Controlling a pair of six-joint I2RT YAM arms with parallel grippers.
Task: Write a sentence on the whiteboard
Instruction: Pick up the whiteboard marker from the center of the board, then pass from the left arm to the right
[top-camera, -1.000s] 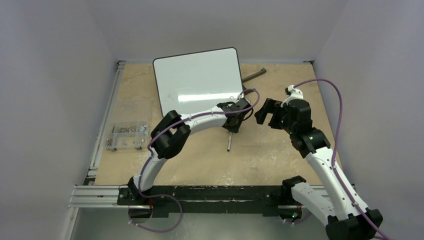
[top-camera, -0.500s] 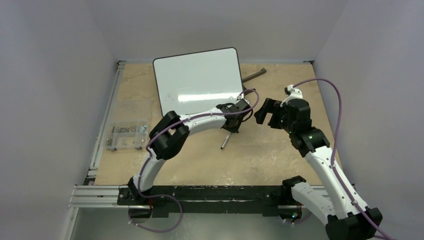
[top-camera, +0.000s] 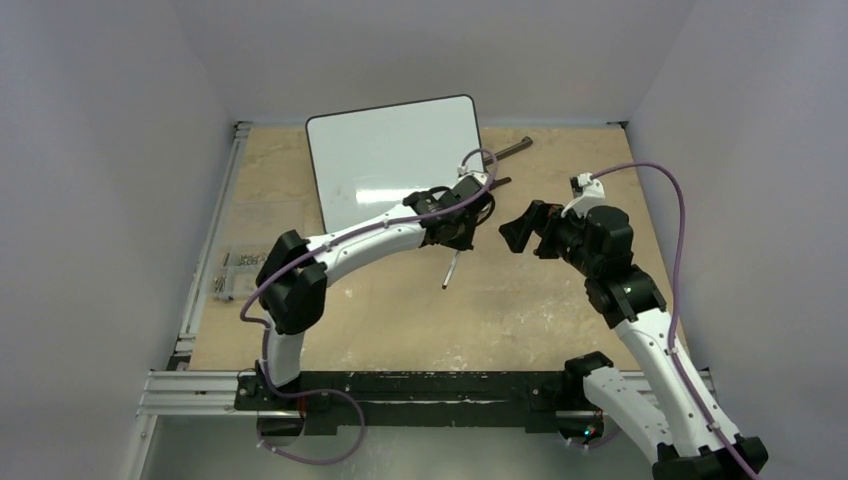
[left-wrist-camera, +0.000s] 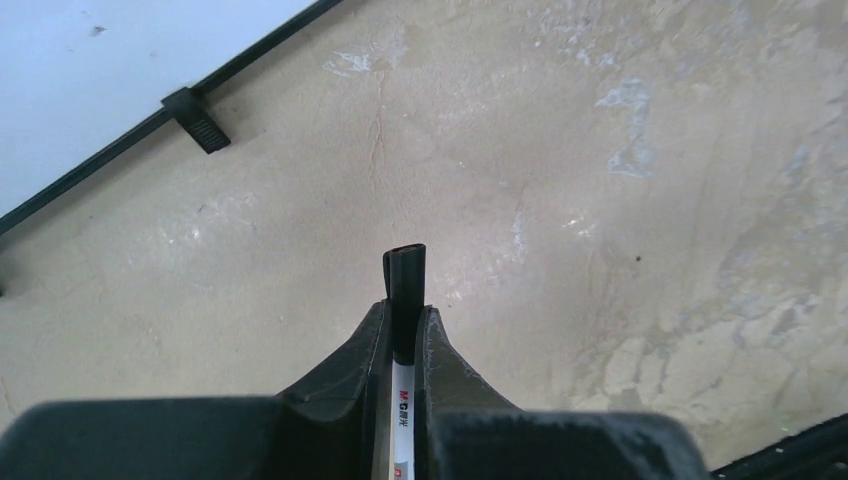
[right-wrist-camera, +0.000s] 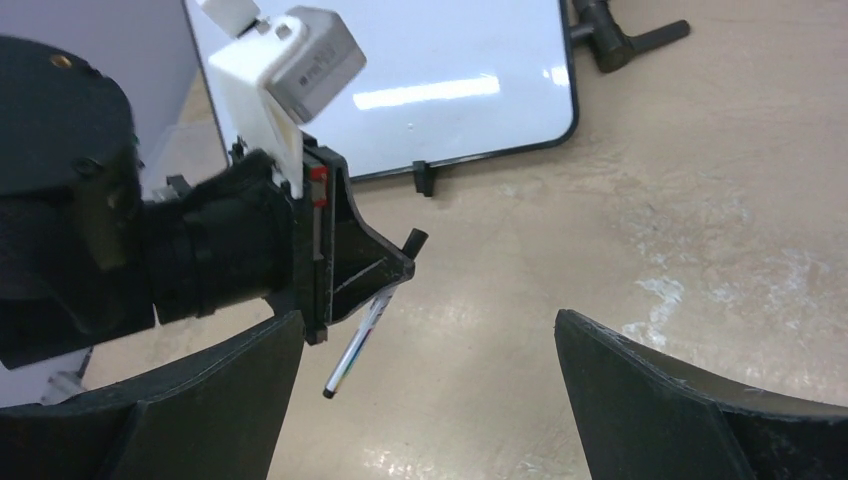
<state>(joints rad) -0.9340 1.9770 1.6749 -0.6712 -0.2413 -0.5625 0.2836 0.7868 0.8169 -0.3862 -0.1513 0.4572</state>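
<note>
Clamping the marker (left-wrist-camera: 404, 282) tight, my left gripper (left-wrist-camera: 405, 322) hangs over the table (top-camera: 400, 320), just in front of the whiteboard (top-camera: 395, 160), which lies at the far side. My right gripper (top-camera: 515, 232) stands wide apart, empty, facing the left one.

A white marker (top-camera: 451, 270) with a black cap is hanging slantwise from the left jaws, above the scuffed beige tabletop (top-camera: 520, 310). A clear box of small metal parts (top-camera: 240, 272) is lying well left of those jaws, and a black bar (top-camera: 510, 150) is lying beyond them, to their right.
</note>
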